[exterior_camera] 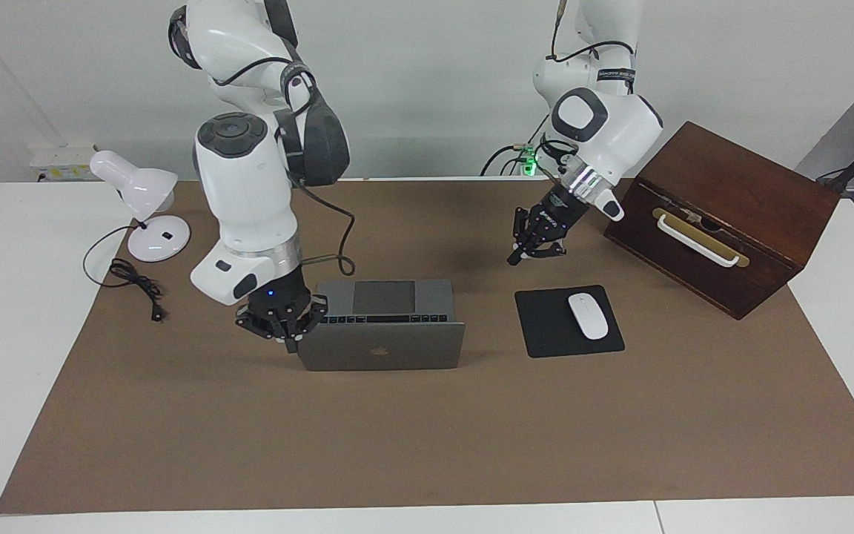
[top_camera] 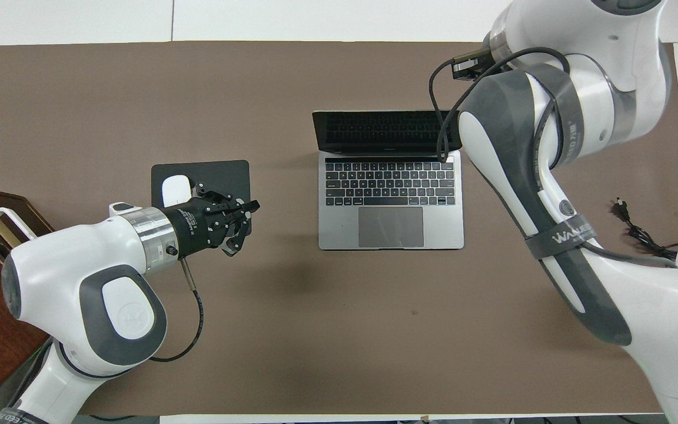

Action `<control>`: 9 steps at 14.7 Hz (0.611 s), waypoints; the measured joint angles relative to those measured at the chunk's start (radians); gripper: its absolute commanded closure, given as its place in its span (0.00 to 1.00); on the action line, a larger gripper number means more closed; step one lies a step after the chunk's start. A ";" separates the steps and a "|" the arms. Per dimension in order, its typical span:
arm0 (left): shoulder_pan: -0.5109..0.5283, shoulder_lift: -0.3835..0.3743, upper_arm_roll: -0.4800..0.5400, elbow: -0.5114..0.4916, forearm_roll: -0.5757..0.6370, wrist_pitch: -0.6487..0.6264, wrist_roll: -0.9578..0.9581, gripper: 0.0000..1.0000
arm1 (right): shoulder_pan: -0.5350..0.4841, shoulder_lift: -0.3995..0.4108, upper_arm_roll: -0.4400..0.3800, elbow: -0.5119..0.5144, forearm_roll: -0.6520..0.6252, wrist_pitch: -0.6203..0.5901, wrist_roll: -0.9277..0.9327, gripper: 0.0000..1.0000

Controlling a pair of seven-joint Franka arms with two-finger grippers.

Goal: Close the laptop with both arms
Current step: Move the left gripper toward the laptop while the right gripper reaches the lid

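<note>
We see 1 slim silver-grey metal laptop (exterior_camera: 382, 337) open mid brown table mat (exterior_camera: 427, 445), right gripper (exterior_camera: 290, 343) jaws together at its lid's corner, left gripper (exterior_camera: 517, 257) jaws together above mat by black mouse pad (exterior_camera: 549, 330).

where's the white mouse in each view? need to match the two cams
Facing view: the white mouse lies on the black mouse pad, in the right half of the picture, beside the laptop.
Overhead view: the same mouse shows in the left half, on the pad, partly covered by the left gripper raised over it.
Shared landmark: the open laptop in mid-table, with the pad toward the left arm's end.
</note>
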 measured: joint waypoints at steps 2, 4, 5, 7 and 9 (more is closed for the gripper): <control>-0.064 0.018 -0.001 -0.010 -0.019 0.086 -0.041 1.00 | 0.011 0.008 0.005 0.000 -0.001 0.000 0.059 1.00; -0.123 0.051 -0.002 -0.017 -0.055 0.170 -0.053 1.00 | 0.019 0.023 0.008 0.001 -0.001 0.001 0.125 1.00; -0.143 0.068 -0.003 -0.018 -0.077 0.208 -0.055 1.00 | 0.023 0.034 0.009 0.005 -0.001 0.002 0.161 1.00; -0.159 0.093 -0.002 -0.018 -0.120 0.259 -0.055 1.00 | 0.041 0.058 0.010 0.026 -0.001 0.002 0.226 1.00; -0.170 0.109 -0.002 -0.018 -0.146 0.293 -0.055 1.00 | 0.062 0.075 0.009 0.045 -0.001 0.002 0.260 1.00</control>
